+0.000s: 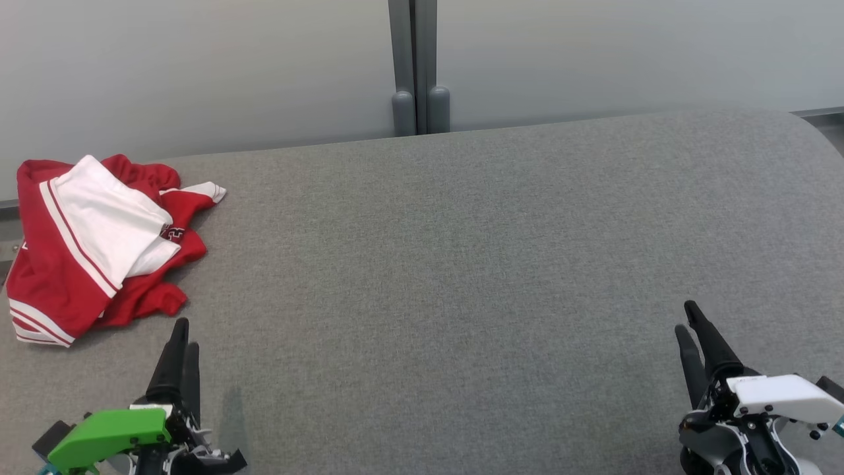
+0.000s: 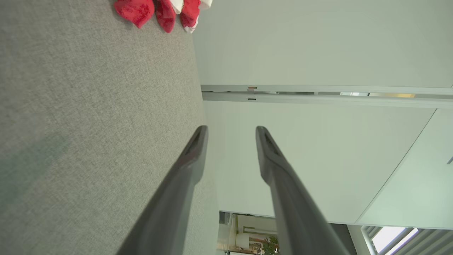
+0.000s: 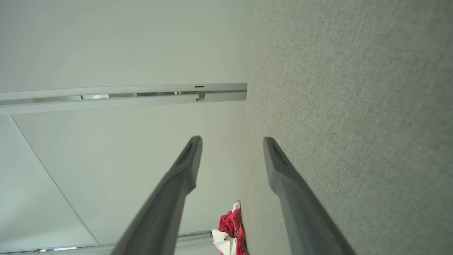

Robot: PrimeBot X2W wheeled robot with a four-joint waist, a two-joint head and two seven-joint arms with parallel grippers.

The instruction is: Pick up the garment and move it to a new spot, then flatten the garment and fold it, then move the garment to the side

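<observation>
A crumpled red and white garment (image 1: 99, 244) lies at the far left of the grey fabric table (image 1: 461, 264), reaching the left edge. Its red folds (image 2: 159, 12) show at the top of the left wrist view, and a bit of it (image 3: 230, 230) sits low in the right wrist view. My left gripper (image 1: 184, 333) hovers open just below the garment's near edge, apart from it, nothing between its fingers (image 2: 193, 152). At the lower right my right gripper (image 1: 686, 316) is open and holds nothing, its fingers (image 3: 276, 159) over bare table.
A pale wall with a grey post (image 1: 415, 66) runs behind the table's far edge. The table's right corner (image 1: 811, 132) is rounded. Bare grey surface stretches between the two grippers and across the middle.
</observation>
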